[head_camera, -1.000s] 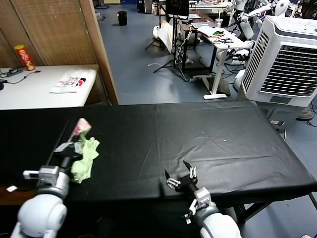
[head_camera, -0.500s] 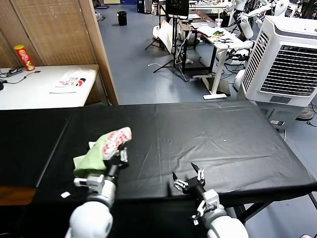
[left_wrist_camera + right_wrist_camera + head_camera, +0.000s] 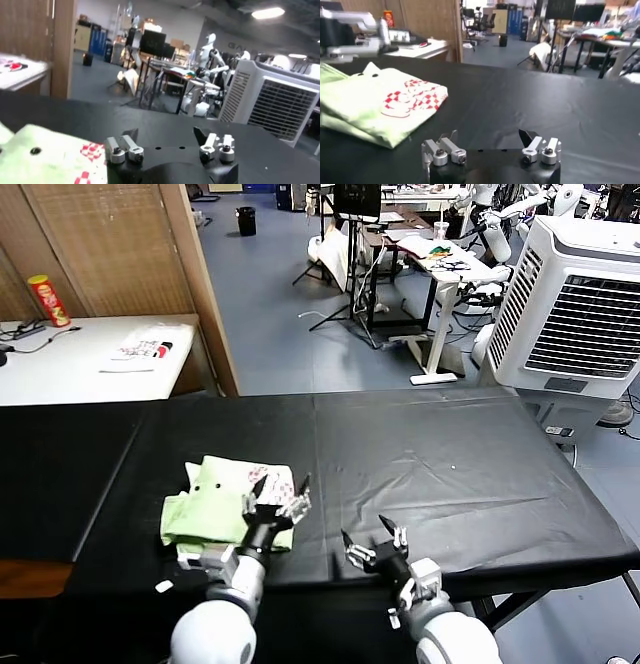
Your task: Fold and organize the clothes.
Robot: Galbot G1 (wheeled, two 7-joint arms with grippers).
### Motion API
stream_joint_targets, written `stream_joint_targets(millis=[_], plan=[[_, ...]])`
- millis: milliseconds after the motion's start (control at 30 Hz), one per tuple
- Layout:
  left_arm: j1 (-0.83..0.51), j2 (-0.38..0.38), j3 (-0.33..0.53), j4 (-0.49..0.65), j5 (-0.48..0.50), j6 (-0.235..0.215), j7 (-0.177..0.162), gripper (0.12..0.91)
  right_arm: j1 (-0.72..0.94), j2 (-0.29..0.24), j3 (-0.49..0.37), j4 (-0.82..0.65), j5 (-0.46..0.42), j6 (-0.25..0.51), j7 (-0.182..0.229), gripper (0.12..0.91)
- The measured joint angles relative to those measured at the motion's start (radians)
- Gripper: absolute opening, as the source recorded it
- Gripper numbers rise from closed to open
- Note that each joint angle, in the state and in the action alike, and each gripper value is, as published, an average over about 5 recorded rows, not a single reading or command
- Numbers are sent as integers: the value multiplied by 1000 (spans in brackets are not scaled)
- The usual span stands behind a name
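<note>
The clothes, a pale lime-green shirt (image 3: pixel 205 509), lie folded flat on the black table (image 3: pixel 450 454), left of centre near the front edge. The red-pink checked patch (image 3: pixel 262 481) faces up at its right end. My left gripper (image 3: pixel 281 484) hovers open at that right end, with nothing between its fingers. In the left wrist view the shirt (image 3: pixel 45 156) lies beside the left gripper (image 3: pixel 166 135). My right gripper (image 3: pixel 371 539) stands open and empty further right, apart from the cloth. The right wrist view shows the folded shirt (image 3: pixel 375 100) off to one side of the right gripper (image 3: pixel 487 135).
A white side table (image 3: pixel 70 369) at the back left carries a red can (image 3: pixel 48 299) and a white printed item (image 3: pixel 145 349). A wooden partition (image 3: pixel 190 274) stands behind the black table. A white air cooler (image 3: pixel 575 299) stands at the back right.
The left gripper carried the shirt from the table's left part rightwards, laid it down folded and opened, letting go. The right gripper has barely moved.
</note>
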Motion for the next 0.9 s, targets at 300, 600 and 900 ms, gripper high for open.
stream_joint_targets(millis=[300,600,900], plan=[[27,69,-110,-12,-28,-29,-5,798,190,80,-106,-170,248,-63,73,798],[62,81,-182,-20,-28,-64,-13,798,320,165,-179,-336,323,-72,79,738],[68,83,-197,-20,-31,-83,-28,798,341,169,-186,-361,332,-78,72,297]])
